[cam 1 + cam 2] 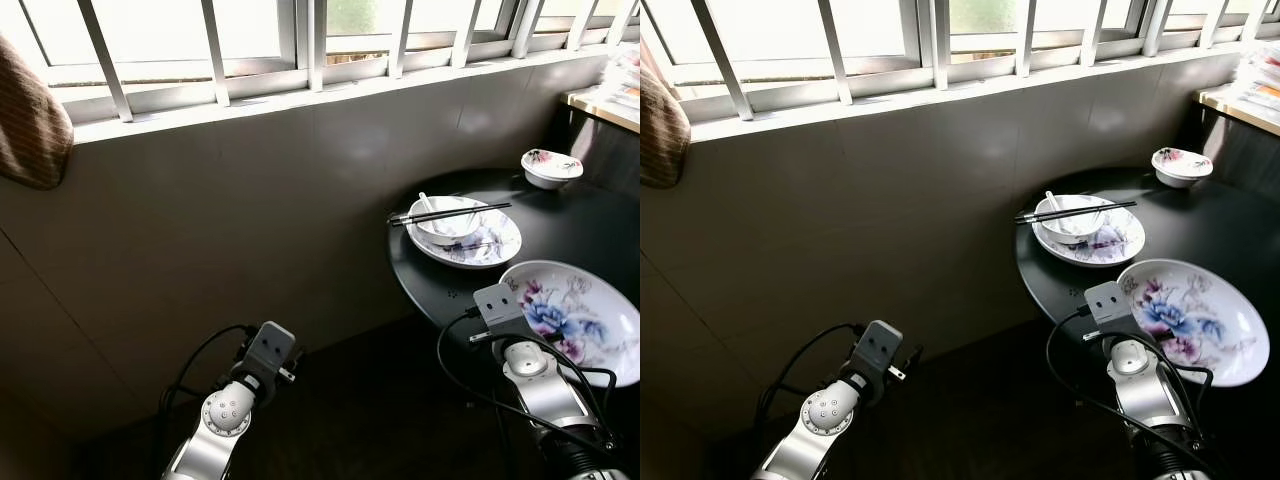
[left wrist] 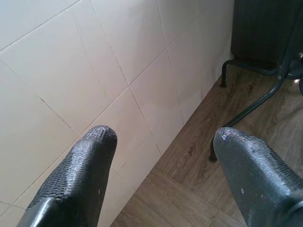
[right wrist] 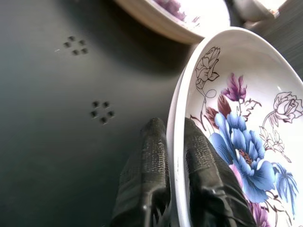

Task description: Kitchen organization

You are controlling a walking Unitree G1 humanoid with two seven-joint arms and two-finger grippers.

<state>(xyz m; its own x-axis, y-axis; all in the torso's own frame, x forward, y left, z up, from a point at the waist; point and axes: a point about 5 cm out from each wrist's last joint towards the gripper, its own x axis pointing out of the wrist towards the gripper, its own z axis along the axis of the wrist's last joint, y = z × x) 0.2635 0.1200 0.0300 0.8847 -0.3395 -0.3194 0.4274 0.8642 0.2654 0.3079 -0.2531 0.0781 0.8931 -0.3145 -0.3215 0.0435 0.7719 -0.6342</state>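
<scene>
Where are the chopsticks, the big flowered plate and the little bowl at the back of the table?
chopsticks (image 1: pixel 455 212), left eye view, middle of the pair.
big flowered plate (image 1: pixel 575 310), left eye view, its painted inside.
little bowl (image 1: pixel 551 168), left eye view, outer wall.

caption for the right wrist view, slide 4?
Right gripper pinching the rim of a flowered plate on the black table.

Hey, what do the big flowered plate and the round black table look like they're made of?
The large white plate with blue and purple flowers, its rim pinched by the right gripper, looks like glazed ceramic or porcelain: glossy white surface, printed pattern. The round black table looks like matte painted metal, with small punched hole clusters, though that is uncertain.
</scene>
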